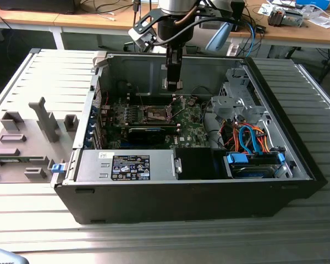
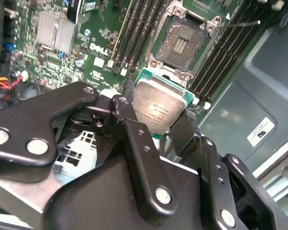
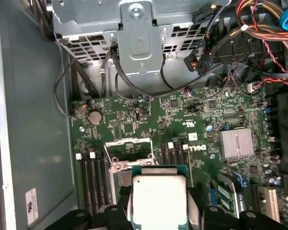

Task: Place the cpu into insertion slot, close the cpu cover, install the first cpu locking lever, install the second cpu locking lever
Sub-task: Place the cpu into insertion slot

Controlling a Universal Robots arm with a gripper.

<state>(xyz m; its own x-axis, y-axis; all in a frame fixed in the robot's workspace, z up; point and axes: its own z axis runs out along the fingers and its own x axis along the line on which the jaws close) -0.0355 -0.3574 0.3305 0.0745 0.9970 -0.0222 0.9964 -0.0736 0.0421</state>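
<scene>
Holding the cpu (image 2: 159, 106) pinched in the gripper's (image 2: 155, 119) jaws, off the motherboard (image 2: 93, 52), near the open socket (image 2: 181, 44). Memory slots (image 2: 134, 28) either side, cables (image 3: 264, 43) beyond. Its near edge hidden behind fingers (image 2: 134, 136).

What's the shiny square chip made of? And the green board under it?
The cpu looks like metal on top: silvery-grey with a dull shine. The board seems to be coated plastic or fibreglass, hard to tell which: glossy green, with tiny parts fixed on.
</scene>
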